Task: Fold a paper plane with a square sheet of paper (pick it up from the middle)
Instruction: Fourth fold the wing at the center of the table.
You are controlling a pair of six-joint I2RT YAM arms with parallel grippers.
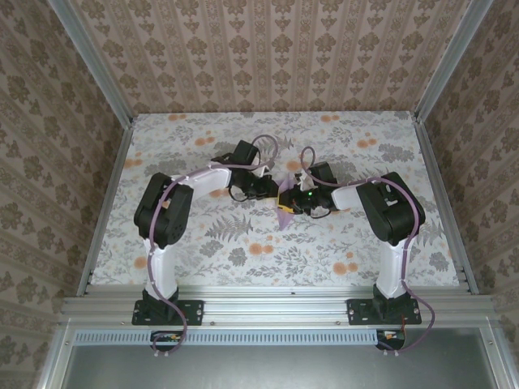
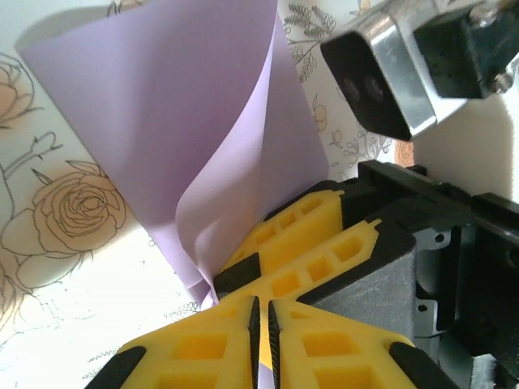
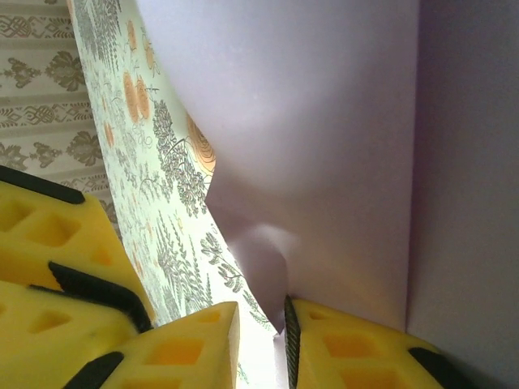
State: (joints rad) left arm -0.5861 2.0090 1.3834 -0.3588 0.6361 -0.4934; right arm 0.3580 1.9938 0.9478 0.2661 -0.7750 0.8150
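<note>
The square sheet of paper (image 1: 285, 215) is pale lilac and stands bent into a curved fold between my two grippers at the table's middle. In the left wrist view the sheet (image 2: 186, 105) rises from the fingers in two curved layers. My left gripper (image 2: 261, 304) has its pads a narrow gap apart, with a sliver of lilac paper in the gap. The right gripper's yellow fingers (image 2: 316, 235) press in just above it. My right gripper (image 3: 261, 320) stands open, and the sheet (image 3: 324, 121) leans against its right pad only. In the top view the left gripper (image 1: 263, 190) and the right gripper (image 1: 293, 201) nearly touch.
The floral tabletop (image 1: 203, 243) lies bare around the arms. Patterned walls (image 1: 268, 57) close in the back and both sides, with aluminium rails (image 1: 105, 194) along the table's edges. The arm bases (image 1: 166, 308) sit on the near rail.
</note>
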